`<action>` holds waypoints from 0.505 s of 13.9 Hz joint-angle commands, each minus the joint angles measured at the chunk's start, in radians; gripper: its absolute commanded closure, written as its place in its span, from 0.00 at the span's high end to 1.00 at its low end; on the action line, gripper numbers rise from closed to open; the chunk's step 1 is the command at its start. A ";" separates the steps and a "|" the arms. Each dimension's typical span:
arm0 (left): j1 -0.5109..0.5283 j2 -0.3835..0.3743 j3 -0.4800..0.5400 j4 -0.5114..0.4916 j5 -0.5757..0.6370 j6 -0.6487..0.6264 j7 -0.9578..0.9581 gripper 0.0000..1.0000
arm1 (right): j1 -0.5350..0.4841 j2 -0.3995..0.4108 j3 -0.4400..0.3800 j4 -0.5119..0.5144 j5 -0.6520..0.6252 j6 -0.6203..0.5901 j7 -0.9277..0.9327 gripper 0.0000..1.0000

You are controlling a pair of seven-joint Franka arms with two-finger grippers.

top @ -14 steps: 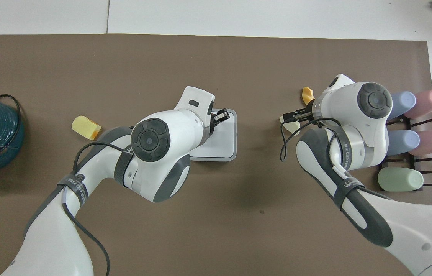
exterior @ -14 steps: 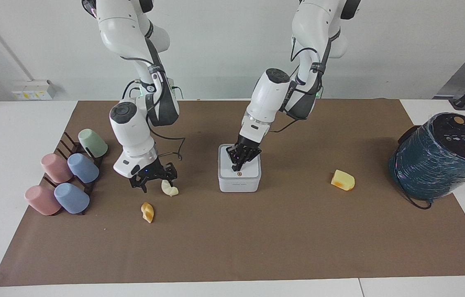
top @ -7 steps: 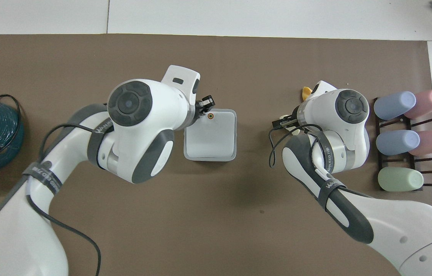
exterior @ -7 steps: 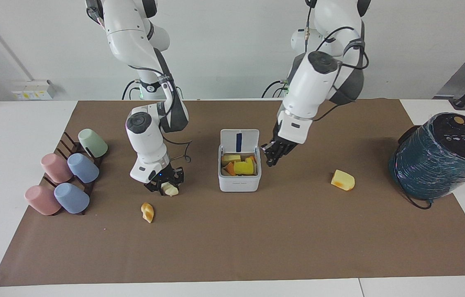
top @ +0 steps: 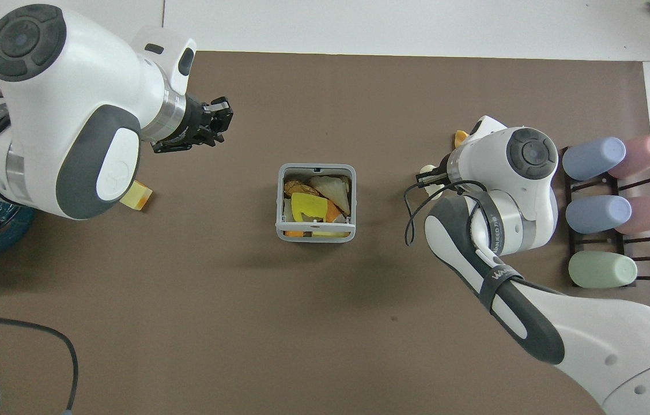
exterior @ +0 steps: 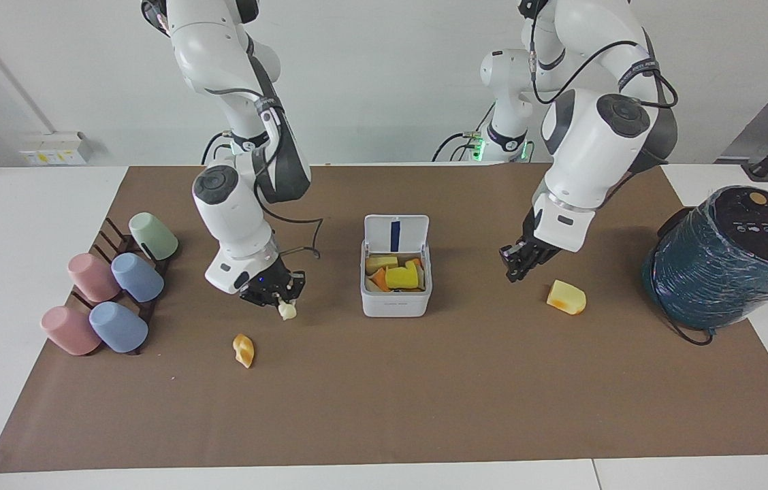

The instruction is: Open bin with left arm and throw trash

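Bin [exterior: 395,299], a white rounded-square box mid-table, stands with its hinged lid upright, lumpy scraps inside. Right gripper [exterior: 283,304] pinches the pale cream wedge [exterior: 287,311] above the brown paper. Left gripper [exterior: 517,267], fingers together and empty, hangs well above the table, off to one side of the yellow-orange chunk [exterior: 566,297].

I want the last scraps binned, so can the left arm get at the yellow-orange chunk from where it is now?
Probably yes. The left gripper hangs well above and off to one side of the yellow-orange chunk, which lies alone on bare mat with nothing between them. Its fingers are together, so it would need to open first.
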 commanded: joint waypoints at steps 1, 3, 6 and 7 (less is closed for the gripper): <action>0.046 -0.086 -0.006 -0.162 0.033 0.067 0.089 0.46 | -0.005 -0.033 0.007 0.043 0.145 -0.067 0.073 0.00; 0.076 -0.123 -0.006 -0.260 0.037 0.133 0.155 0.73 | -0.002 -0.035 0.034 0.049 0.258 -0.047 0.143 0.00; 0.132 -0.164 -0.006 -0.369 0.037 0.201 0.289 0.93 | 0.057 -0.033 0.068 0.042 0.276 0.024 0.276 0.00; 0.151 -0.174 -0.004 -0.403 0.037 0.230 0.322 0.97 | 0.094 -0.033 0.068 0.038 0.276 0.056 0.330 0.00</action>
